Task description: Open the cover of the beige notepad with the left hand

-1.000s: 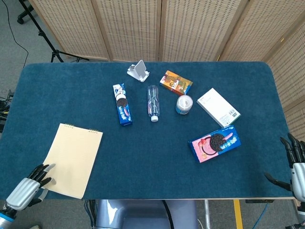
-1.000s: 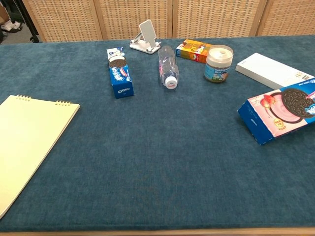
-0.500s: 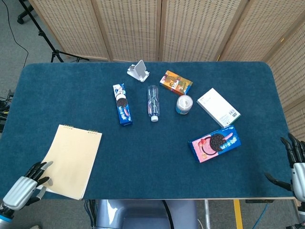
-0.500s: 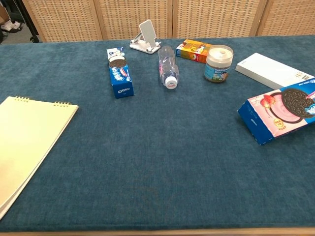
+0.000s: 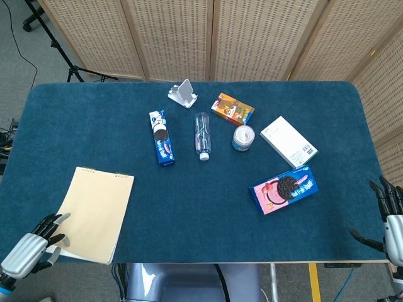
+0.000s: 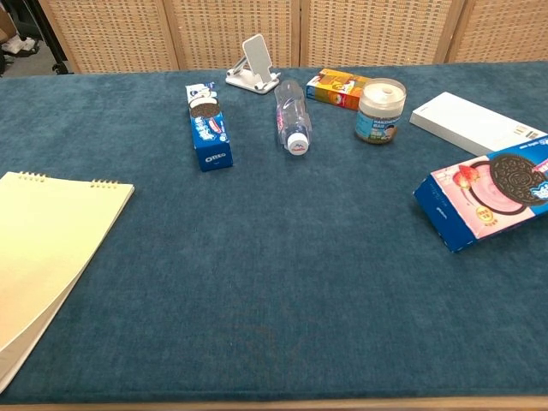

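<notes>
- Head view. Left hand [image 5: 28, 246]: at the near left table edge, fingers extended and a little apart, tips at the near corner of the beige notepad [image 5: 96, 214]. Whether a fingertip is under the cover cannot be told, so hold or no hold is undetermined.
- Beige notepad: directly ahead of and beside the left hand, spiral binding on its far edge, so the cover would hinge away from the hand; the near-corner approach suits lifting it from the free end.
- Right hand [image 5: 389, 220]: at the near right table edge, fingers spread, holding nothing, well apart from the notepad; judged parked, since the task names the other hand.
- Pink Oreo box [image 5: 283, 189]: nearest item to the right hand, untouched.
- Blue Oreo pack [image 5: 161, 137], water bottle [image 5: 201, 135], small jar [image 5: 242, 138], white box [image 5: 288, 141], orange box [image 5: 232, 109], phone stand [image 5: 183, 93]: far beyond both hands.
- Chest view. Neither hand visible. Notepad [image 6: 43, 248] at the left; its cover's near edge stands slightly off the pages below, judged a lift just begun.
</notes>
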`<state>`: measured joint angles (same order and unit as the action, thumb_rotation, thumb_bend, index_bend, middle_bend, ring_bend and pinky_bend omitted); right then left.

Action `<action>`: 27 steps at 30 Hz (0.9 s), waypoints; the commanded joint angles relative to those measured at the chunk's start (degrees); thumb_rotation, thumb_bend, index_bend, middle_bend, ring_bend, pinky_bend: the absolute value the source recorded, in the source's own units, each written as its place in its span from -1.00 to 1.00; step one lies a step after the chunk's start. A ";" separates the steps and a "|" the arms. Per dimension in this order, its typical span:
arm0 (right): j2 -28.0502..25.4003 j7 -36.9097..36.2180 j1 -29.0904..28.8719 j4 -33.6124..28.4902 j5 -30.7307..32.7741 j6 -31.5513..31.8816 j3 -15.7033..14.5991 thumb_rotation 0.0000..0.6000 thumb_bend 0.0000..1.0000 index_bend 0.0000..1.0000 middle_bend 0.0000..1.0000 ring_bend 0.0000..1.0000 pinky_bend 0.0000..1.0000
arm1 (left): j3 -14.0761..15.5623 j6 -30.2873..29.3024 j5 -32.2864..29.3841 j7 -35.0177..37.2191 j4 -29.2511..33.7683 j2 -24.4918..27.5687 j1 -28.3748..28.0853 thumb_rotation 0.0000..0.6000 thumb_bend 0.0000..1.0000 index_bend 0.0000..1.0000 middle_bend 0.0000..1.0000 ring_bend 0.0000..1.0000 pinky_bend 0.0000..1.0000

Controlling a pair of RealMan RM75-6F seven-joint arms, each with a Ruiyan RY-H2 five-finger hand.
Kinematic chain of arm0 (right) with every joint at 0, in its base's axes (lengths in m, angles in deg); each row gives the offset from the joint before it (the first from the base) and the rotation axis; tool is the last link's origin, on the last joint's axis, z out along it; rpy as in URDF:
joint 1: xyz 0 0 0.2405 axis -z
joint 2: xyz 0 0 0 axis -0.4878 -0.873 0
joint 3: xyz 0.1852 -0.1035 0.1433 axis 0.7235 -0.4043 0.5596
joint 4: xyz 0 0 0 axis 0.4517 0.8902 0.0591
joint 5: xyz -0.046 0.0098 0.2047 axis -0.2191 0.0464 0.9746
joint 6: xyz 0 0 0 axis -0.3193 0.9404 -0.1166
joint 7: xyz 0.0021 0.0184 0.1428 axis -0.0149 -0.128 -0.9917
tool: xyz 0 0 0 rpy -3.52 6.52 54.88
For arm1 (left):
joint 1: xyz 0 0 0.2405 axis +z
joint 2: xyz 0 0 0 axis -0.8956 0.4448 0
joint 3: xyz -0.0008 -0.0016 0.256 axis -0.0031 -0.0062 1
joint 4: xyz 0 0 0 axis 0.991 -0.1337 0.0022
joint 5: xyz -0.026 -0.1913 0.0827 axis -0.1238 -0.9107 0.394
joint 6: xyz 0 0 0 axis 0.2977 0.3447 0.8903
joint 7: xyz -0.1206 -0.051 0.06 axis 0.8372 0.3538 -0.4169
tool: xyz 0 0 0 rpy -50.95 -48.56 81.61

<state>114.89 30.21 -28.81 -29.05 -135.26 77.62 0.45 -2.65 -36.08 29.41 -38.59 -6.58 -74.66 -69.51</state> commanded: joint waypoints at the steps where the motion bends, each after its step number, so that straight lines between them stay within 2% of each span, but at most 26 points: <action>1: -0.04 -0.11 0.03 0.00 -0.02 0.06 0.00 1.00 -1.00 -1.00 -1.00 -1.00 -1.00 | 1.26 0.34 1.12 -1.10 3.48 2.70 -0.28 1.00 0.20 0.63 -1.00 -1.00 -1.00; 6: -0.07 -0.17 0.05 0.01 -0.04 0.10 0.00 1.00 -1.00 -1.00 -1.00 -1.00 -1.00 | 1.82 0.31 2.34 -2.05 7.74 5.83 -1.13 1.00 0.20 0.64 -1.00 -1.00 -1.00; 9: -0.02 -0.06 -0.02 0.01 -0.08 -0.09 -0.09 1.00 -1.00 -1.00 -1.00 -1.00 -1.00 | 0.47 0.57 2.33 -3.45 10.61 7.38 -2.68 1.00 0.20 0.64 -1.00 -1.00 -1.00; 17: 0.11 0.16 -0.04 0.14 0.21 -0.16 0.01 1.00 -1.00 -1.00 -1.00 -1.00 -1.00 | -6.67 6.49 -3.04 -7.20 19.72 11.07 -9.23 1.00 0.20 0.64 -1.00 -1.00 -1.00; 21: 0.21 0.33 -0.18 0.30 0.49 -0.37 0.15 1.00 -1.00 -1.00 -1.00 -1.00 -1.00 | -11.45 12.24 -8.31 -10.05 23.97 12.68 -13.51 1.00 0.20 0.64 -1.00 -1.00 -1.00; 27: 0.50 0.81 -0.39 0.46 0.69 -0.91 0.09 1.00 -1.00 -1.00 -1.00 -1.00 -1.00 | -18.32 21.68 -17.09 -12.97 25.60 12.30 -19.94 1.00 0.20 0.64 -1.00 -1.00 -1.00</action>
<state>115.37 30.99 -29.18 -28.61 -134.58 76.74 0.54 -17.54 -18.74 16.39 -49.92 18.17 -62.32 -86.07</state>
